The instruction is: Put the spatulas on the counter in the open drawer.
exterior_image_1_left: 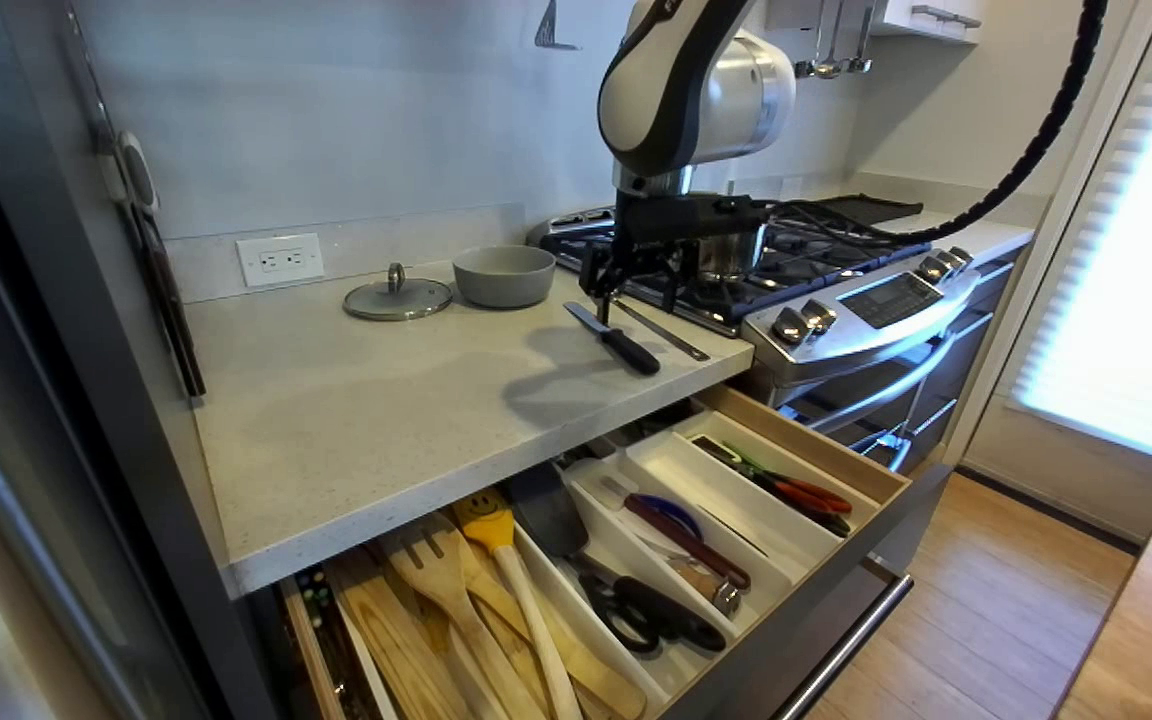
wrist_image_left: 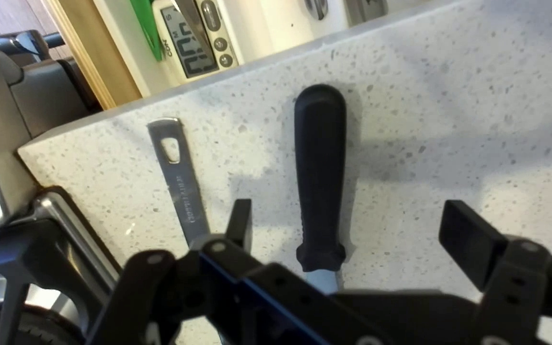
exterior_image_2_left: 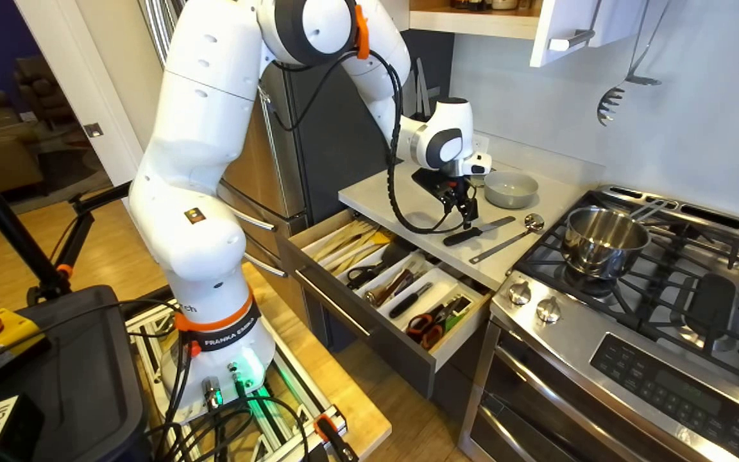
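Observation:
A black-handled tool with a flat metal blade (exterior_image_1_left: 629,352), like a spatula or knife, lies on the counter (exterior_image_1_left: 336,410). It also shows in an exterior view (exterior_image_2_left: 464,236) and in the wrist view (wrist_image_left: 320,177). A thin metal-handled utensil (wrist_image_left: 178,177) lies beside it; its round spoon-like end shows in an exterior view (exterior_image_2_left: 534,222). My gripper (wrist_image_left: 348,230) is open and empty above the black-handled tool, its fingers on either side of the handle's blade end, not touching it. Most of the blade is hidden in the wrist view. The open drawer (exterior_image_1_left: 816,610) is below the counter's front edge.
The drawer holds wooden utensils (exterior_image_1_left: 436,570), scissors (exterior_image_1_left: 626,610), red-handled scissors (exterior_image_2_left: 424,327) and a timer (wrist_image_left: 189,43) in compartments. A grey bowl (exterior_image_1_left: 504,275) and a glass lid (exterior_image_1_left: 396,298) stand at the back. The stove (exterior_image_2_left: 607,308) with a pot (exterior_image_2_left: 603,244) adjoins the counter.

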`<state>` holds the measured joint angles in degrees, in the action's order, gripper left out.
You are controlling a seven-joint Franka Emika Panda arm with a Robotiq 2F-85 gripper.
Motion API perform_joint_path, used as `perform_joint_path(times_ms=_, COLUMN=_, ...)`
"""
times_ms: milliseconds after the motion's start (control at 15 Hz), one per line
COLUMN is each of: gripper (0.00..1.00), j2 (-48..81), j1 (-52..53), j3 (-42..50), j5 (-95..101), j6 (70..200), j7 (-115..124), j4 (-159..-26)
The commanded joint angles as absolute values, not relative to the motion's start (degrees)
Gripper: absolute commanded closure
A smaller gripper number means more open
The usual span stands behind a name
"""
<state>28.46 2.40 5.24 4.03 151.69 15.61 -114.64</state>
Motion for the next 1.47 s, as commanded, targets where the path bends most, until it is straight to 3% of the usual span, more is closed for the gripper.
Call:
perform_joint_path(times_ms=0, gripper=0.0, j2=34.7, j1=3.9, j3=6.9, j5=4.3, j6=151.0, j7=17.8, j4=-108.0)
perform_joint_path(times_ms=467, gripper=0.0, j2=41.5, j1=5.1, j3=8.0, j5=3.9, j6=150.8, j7=19.3, j4=-101.8)
perform_joint_path(times_ms=533, gripper=0.23, j2=42.1, j1=5.3, j3=8.2, j5=3.9, j6=150.7, j7=19.3, j4=-101.3)
perform_joint_path(times_ms=667, gripper=0.32, j2=43.0, j1=5.6, j3=8.7, j5=4.1, j6=150.5, j7=19.5, j4=-100.7)
perform_joint_path(times_ms=1200, gripper=0.95, j2=37.5, j1=5.1, j3=7.3, j5=3.4, j6=148.4, j7=17.2, j4=-105.4)
perform_joint_path(times_ms=1400, gripper=0.93, j2=33.1, j1=4.6, j3=6.9, j5=3.5, j6=148.2, j7=15.9, j4=-110.2)
